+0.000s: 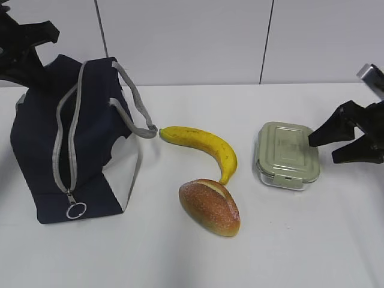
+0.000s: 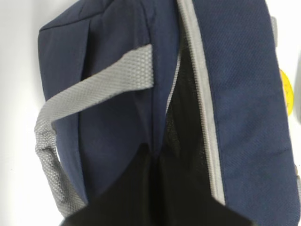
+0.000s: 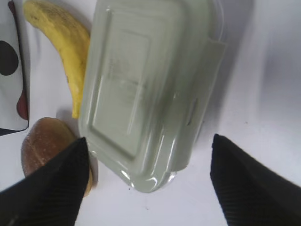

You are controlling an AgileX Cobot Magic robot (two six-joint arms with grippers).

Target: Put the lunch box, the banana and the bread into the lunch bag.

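Dark navy fabric lunch bag (image 1: 72, 141) with grey zipper, standing at the left of the white tabletop (image 1: 300, 240). Zipper parted along the top in the left wrist view. Nothing packed yet, by the look of it: all 3 items outside the bag. Curved yellow banana (image 1: 204, 147) just right of the bag; golden-brown crusty roll (image 1: 210, 207) right of the bag, below the banana; sage-green-lidded lunch box (image 1: 287, 155) furthest right of the bag. Right end effector (image 3: 148, 183) spread wide, at the right edge of the lunch box, not gripping. Left end effector (image 1: 27, 45) above the bag, pressed together.
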